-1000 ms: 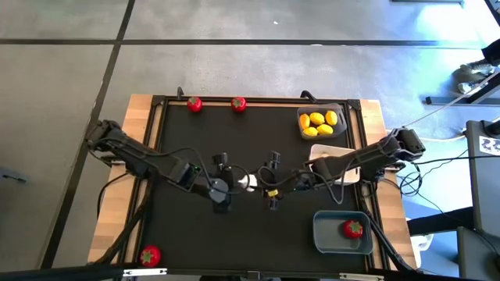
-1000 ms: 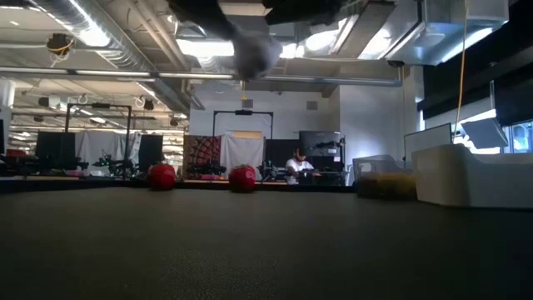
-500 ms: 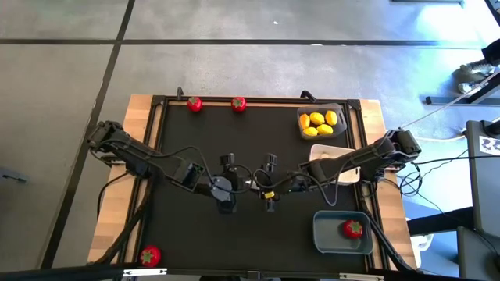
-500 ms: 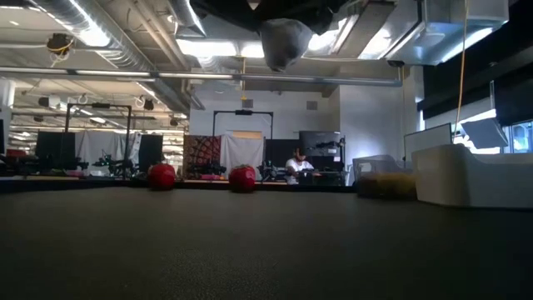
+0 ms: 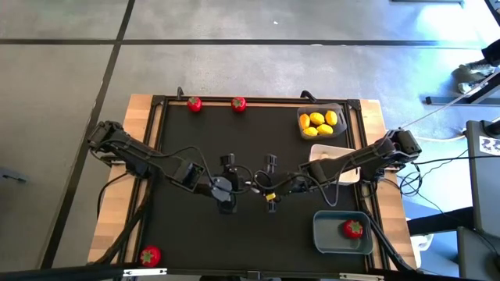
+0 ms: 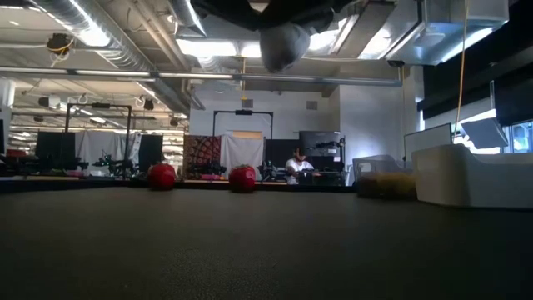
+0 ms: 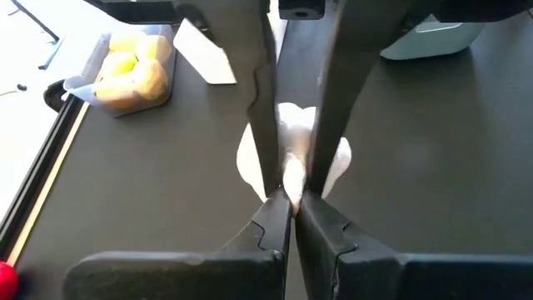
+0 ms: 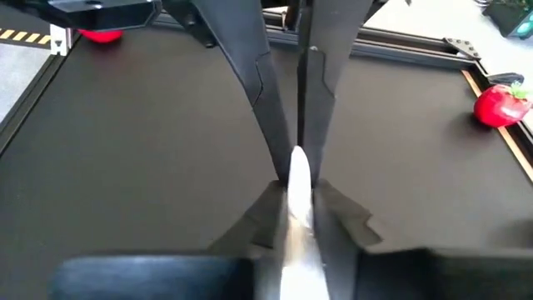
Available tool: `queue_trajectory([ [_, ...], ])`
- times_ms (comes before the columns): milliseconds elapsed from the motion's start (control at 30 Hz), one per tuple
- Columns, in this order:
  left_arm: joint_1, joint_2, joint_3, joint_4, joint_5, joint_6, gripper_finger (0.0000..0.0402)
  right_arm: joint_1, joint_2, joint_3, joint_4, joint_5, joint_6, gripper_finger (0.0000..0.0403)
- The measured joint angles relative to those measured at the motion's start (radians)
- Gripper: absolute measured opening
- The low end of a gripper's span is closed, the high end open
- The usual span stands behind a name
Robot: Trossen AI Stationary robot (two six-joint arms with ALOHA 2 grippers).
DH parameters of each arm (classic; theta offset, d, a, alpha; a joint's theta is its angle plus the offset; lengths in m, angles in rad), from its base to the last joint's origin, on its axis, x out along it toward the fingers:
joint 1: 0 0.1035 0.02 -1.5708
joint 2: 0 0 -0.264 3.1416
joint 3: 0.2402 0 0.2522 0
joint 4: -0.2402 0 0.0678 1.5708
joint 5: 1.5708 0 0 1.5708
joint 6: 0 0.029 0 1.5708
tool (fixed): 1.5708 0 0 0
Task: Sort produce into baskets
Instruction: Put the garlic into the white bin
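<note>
Only the wrist views show both grippers' fingers pinching the white bulb (image 7: 293,158).

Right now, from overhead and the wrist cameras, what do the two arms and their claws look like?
Both arms are dark, jointed and slim, with loose black cables looping alongside them. The left claw and the right claw each end in two long, tapered black fingers that narrow toward the tips. The right arm carries a small yellow marking near its wrist.
</note>
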Motion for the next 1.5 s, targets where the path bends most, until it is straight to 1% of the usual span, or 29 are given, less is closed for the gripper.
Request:
queue_trajectory([
  [67, 0.0, 0.0, 0.0, 0.0, 0.001, -0.015, 0.0018, 0.0, 0.0, 0.0, -0.001, 0.0, -0.004, 0.0025],
  [133, 0.0, 0.0, 0.0, 0.0, 0.0, -0.057, 0.0024, -0.002, 0.0, 0.0, -0.002, 0.0, -0.005, 0.0012],
  [200, 0.0, 0.0, 0.0, 0.0, -0.002, -0.091, 0.0031, -0.007, 0.0, 0.0, -0.005, -0.004, 0.0, 0.0014],
  [333, 0.006, 0.0, 0.0, 0.001, -0.006, -0.101, 0.0052, -0.012, -0.002, 0.0, -0.011, -0.003, 0.009, 0.0025],
  [500, 0.003, 0.0, 0.0, 0.002, -0.014, -0.084, 0.0112, -0.011, -0.004, 0.0, -0.02, 0.005, -0.003, 0.0013],
  [633, 0.001, -0.001, 0.001, -0.02, 0.001, -0.106, 0.0155, -0.004, -0.055, -0.001, -0.084, 0.032, 0.026, 0.0019],
  [733, -0.001, 0.0, 0.0, -0.07, 0.007, -0.125, 0.0169, 0.001, -0.111, 0.0, -0.171, 0.086, 0.061, 0.0029],
  [833, -0.002, 0.0, 0.0, -0.085, -0.001, -0.151, 0.0172, 0.002, -0.16, 0.0, -0.32, 0.119, 0.142, 0.0032],
  [967, -0.005, 0.0, 0.0, -0.09, 0.002, -0.162, 0.0169, 0.0, -0.211, 0.0, -0.52, 0.197, 0.262, 0.0033],
  [1100, -0.004, 0.0, 0.0, -0.091, -0.001, -0.167, 0.0167, 0.001, -0.229, -0.002, -0.72, 0.241, 0.399, 0.0033],
  [1200, -0.005, 0.0, 0.0, -0.092, 0.0, -0.169, 0.0167, 0.001, -0.243, -0.04, -0.82, 0.282, 0.485, 0.0034],
  [1333, -0.004, 0.014, 0.0, -0.096, -0.002, -0.178, 0.0166, 0.001, -0.303, -0.146, -0.846, 0.298, 0.587, 0.0034],
  [1500, -0.003, 0.033, 0.0, -0.094, -0.003, -0.189, 0.0166, 0.001, -0.441, -0.31, -0.836, 0.307, 0.732, 0.0034],
])
